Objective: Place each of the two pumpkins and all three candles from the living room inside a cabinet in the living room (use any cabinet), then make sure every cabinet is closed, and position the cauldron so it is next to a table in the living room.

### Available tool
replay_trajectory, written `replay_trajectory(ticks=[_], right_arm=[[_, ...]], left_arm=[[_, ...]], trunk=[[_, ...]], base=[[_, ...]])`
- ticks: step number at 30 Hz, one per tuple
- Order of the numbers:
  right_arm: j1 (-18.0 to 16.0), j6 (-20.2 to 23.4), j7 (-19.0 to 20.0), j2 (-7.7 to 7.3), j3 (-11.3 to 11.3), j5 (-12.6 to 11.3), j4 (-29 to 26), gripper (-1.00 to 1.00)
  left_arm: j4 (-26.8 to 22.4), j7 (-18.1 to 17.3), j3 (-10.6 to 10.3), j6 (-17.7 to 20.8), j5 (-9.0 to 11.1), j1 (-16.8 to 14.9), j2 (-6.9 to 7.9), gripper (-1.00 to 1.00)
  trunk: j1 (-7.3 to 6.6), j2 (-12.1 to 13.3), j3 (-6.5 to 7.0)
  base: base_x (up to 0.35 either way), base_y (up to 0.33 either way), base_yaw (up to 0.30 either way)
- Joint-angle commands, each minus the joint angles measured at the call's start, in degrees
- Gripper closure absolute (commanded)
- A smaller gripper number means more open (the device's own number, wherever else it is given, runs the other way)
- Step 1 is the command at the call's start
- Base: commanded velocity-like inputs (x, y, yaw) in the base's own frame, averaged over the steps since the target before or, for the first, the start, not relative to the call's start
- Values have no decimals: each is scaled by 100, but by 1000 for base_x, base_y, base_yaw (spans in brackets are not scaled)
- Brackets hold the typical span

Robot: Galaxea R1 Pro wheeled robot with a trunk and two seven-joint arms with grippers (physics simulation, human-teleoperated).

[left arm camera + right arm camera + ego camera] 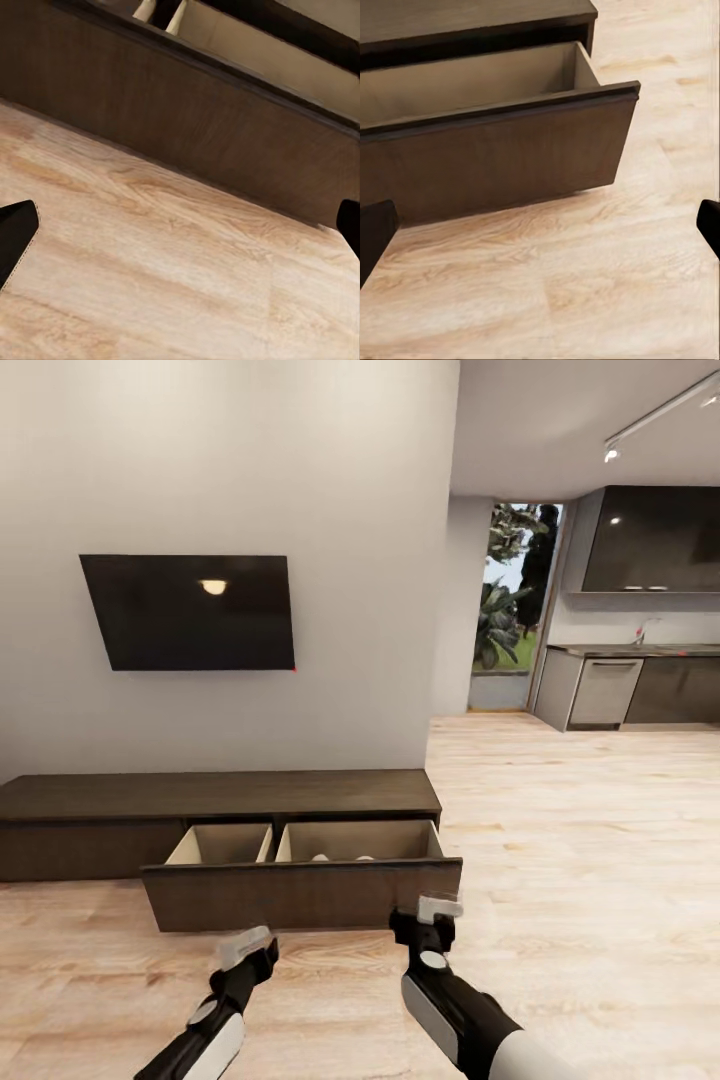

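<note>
Brown wood makes up the long low cabinet point(215, 795) under the black TV point(190, 612) on the wall. Its big drawer point(300, 895) is pulled out toward me, and it has two boxes inside. In the right box I can see little pale round tops, maybe candles point(340, 856), but they are too small to be sure. I see no pumpkins or black pot here.

I think my job now is to push the drawer shut. To do it well, I should put both hands flat on the front, one on each side, and push straight and slow so it does not go crooked.

My left gripper point(250, 950) hangs over the wood floor point(560, 840), near the drawer front but not touching it. Its fingers are spread wide and hold nothing. My right gripper point(432, 916) is just by the right end of the drawer front. From my head I cannot tell if it touches. Its fingers are spread wide too, with nothing between them.
</note>
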Motion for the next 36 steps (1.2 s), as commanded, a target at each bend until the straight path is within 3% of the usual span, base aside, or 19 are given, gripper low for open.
replay_trajectory(ticks=[1,5,12,16,19,22,32,36], right_arm=[[47,-274,-24,2,187,-54,191,-100],[146,-1055,361,11,537,-71,972,-100],[270,-1479,670,12,623,-43,1589,-100],[324,-1627,1125,3,880,-41,1642,-100],[334,-1800,1518,-3,993,-58,1675,-100],[337,-1874,1657,-4,1033,-58,1755,-100],[339,-1910,1734,0,1053,-93,1851,-100],[339,-1914,1739,-4,1049,-118,1852,-100]], left_arm=[[157,37,-54,-156,-13,-8,-53,-100],[568,25,-173,-341,-118,-6,-162,-100],[811,32,-669,-737,-165,0,-187,-100],[903,32,-945,-878,-172,-1,-190,-100],[908,32,-1018,-904,-172,-3,-187,-100],[913,32,-1043,-912,-172,-1,-186,-100],[897,32,-1056,-916,-174,-4,-182,-100],[874,32,-1056,-916,-173,-5,-182,-100]], trunk=[[-1,-4,-5],[-1,-4,-5],[-1,-4,-5],[-1,-4,-5],[-1,-4,-5],[-1,-4,-5],[-1,-4,-5],[87,-164,-77]], base=[[0,0,0],[0,0,0],[0,0,0],[0,0,0],[0,0,0],[0,0,0],[0,0,0],[0,0,0]])
